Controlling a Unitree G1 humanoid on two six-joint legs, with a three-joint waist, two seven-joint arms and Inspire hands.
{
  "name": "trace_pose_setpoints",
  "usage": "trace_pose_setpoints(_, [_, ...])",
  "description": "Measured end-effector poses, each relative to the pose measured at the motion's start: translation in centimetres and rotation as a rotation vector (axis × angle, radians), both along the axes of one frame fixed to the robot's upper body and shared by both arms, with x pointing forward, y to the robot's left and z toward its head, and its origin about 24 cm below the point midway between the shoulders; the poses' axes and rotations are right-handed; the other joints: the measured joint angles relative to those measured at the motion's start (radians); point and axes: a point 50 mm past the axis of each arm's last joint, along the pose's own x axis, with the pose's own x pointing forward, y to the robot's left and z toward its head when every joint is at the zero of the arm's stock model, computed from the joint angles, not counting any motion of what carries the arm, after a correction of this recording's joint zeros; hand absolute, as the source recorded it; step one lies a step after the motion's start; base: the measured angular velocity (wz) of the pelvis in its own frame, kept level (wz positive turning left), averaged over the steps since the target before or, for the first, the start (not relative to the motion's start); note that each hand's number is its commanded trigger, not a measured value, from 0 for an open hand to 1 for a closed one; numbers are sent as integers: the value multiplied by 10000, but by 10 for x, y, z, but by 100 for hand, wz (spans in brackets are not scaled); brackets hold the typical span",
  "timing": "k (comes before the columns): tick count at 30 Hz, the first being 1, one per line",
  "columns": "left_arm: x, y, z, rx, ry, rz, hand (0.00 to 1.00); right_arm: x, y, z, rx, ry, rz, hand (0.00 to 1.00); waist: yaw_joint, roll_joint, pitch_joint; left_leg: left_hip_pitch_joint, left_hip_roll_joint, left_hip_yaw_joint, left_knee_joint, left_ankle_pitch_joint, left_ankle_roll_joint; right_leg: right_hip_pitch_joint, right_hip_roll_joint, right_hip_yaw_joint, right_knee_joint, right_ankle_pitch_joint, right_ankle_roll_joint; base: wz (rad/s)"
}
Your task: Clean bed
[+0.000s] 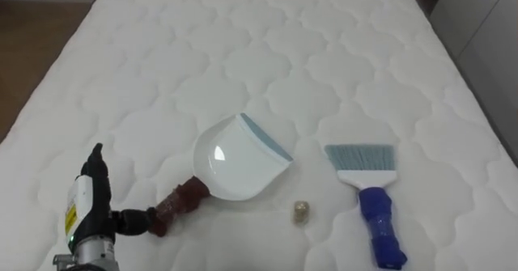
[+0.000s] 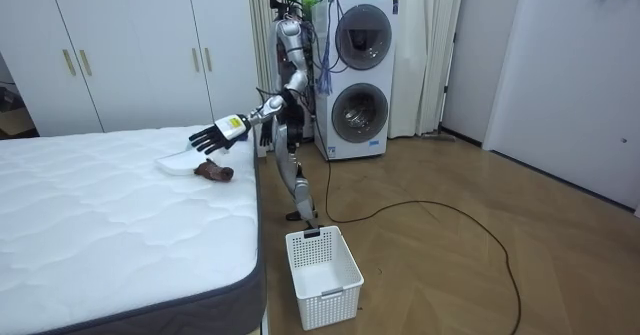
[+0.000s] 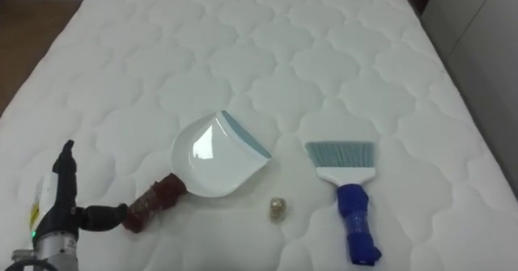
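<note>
Left eye view: dustpan (image 1: 235, 162), crumb (image 1: 301, 213) and brush (image 1: 368, 194) lie on the bed (image 1: 243, 44) near its near edge. Room view: left hand (image 2: 215, 135) over the dustpan's handle, fingers (image 2: 202, 140) straight and spread. Right eye view: thumb at the handle's end.

One dustpan (image 1: 235, 164), one brush (image 1: 368, 192), one scrap (image 1: 301, 213)

Left robot hand (image 1: 91, 194) sits low at the left of the eye views, seen edge-on. The wrist rises from the bottom edge, the fingers point up and away, and the thumb juts out sideways to the right. In the room view the robot stands upright, upper arm hanging close to the torso, elbow bent, forearm reaching forward and slightly down. The hand is on edge, palm facing inward, with fingers straight and splayed.
</note>
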Motion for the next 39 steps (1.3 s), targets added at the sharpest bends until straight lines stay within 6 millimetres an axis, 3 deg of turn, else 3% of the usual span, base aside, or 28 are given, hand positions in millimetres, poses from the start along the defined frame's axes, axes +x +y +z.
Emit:
trace_pose_setpoints(7, [2, -3, -15, -90, 897, -93, 0, 2, -1, 0, -30, -70, -354, 0, -194, 56, 5, -224, 2, -31, 133, 1, 0, -153, -19, -18, 38, 1, -1, 3])
trace_pose_setpoints(11, [14, -7, -18, -113, 1096, -390, 0, 13, -3, 2, -62, -318, -481, 0, -464, 167, 25, -828, -2, -161, 441, 0, 0, -552, -36, -240, 87, 86, -38, 14])
trace_pose_setpoints(15, [27, -19, -20, -169, 1312, -1097, 0, 16, -6, 2, -36, -362, -913, 0, -489, 238, 57, -1201, 4, -195, 548, 2, -1, -935, -35, -242, 250, 101, -54, 4])
trace_pose_setpoints(24, [44, -21, -15, -214, 1303, -1396, 0, 22, -10, 4, 51, -482, -1522, 0, -679, 328, 76, -1857, 7, -202, 761, 54, -9, -1704, -154, -303, 607, 88, -63, 0])
trace_pose_setpoints(29, [61, -21, -4, -59, 870, -1544, 0, 24, -10, 4, -50, -551, -1478, 0, -688, 371, 174, -2045, 18, -133, 853, 54, -7, -2061, -186, -277, 1017, 45, -63, -3])
trace_pose_setpoints(37, [70, -17, 4, 156, 629, -1644, 0, 32, -8, 5, -207, -762, -1154, 0, -817, 384, 196, -2595, 20, 35, 1168, 52, -4, -2595, -222, -255, 1274, 13, -77, -3])
trace_pose_setpoints(39, [72, -16, 4, 191, 606, -1642, 0, 37, -7, 6, -259, -903, -1007, 0, -843, 427, 240, -2926, 18, 25, 1362, 52, -4, -2932, -287, -279, 1527, -17, -119, 2])
